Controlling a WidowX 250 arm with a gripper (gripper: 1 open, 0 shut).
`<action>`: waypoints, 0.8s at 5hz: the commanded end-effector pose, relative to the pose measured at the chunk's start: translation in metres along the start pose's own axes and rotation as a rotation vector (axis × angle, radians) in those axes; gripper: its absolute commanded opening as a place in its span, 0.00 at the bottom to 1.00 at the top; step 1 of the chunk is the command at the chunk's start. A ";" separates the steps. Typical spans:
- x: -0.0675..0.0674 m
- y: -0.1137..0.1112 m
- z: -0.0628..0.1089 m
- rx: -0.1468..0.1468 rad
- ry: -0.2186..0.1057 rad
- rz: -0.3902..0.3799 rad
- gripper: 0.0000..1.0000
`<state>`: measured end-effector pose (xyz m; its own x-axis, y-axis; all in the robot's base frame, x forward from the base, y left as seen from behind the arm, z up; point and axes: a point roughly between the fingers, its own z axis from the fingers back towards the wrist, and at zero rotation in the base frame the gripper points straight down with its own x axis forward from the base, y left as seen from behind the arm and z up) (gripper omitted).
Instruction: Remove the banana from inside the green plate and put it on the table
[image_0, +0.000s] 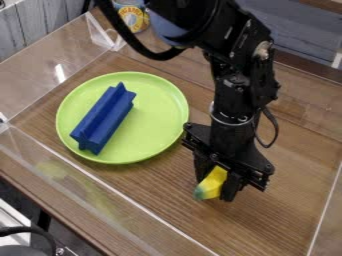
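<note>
The small yellow banana (210, 184) sits between the fingers of my black gripper (221, 182), which is shut on it. The gripper points straight down over the brown wood table (287, 215), just right of and in front of the green plate (158, 110). The banana's lower end looks close to the tabletop; whether it touches I cannot tell. Nothing but a blue ridged block (102, 117) lies inside the plate, left of the arm.
Clear acrylic walls (80, 185) border the table at the front, left and back. The black arm (234, 70) rises from the gripper toward the top of the view. A yellow and blue object (130, 17) sits beyond the back wall.
</note>
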<state>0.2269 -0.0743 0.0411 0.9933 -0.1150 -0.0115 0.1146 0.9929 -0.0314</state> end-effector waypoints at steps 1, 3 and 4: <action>0.007 -0.003 0.009 -0.013 -0.031 -0.003 1.00; 0.007 -0.001 0.029 -0.022 -0.043 0.017 1.00; 0.011 0.002 0.058 -0.028 -0.074 0.022 1.00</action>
<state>0.2327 -0.0719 0.0876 0.9953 -0.0953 0.0166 0.0960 0.9940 -0.0515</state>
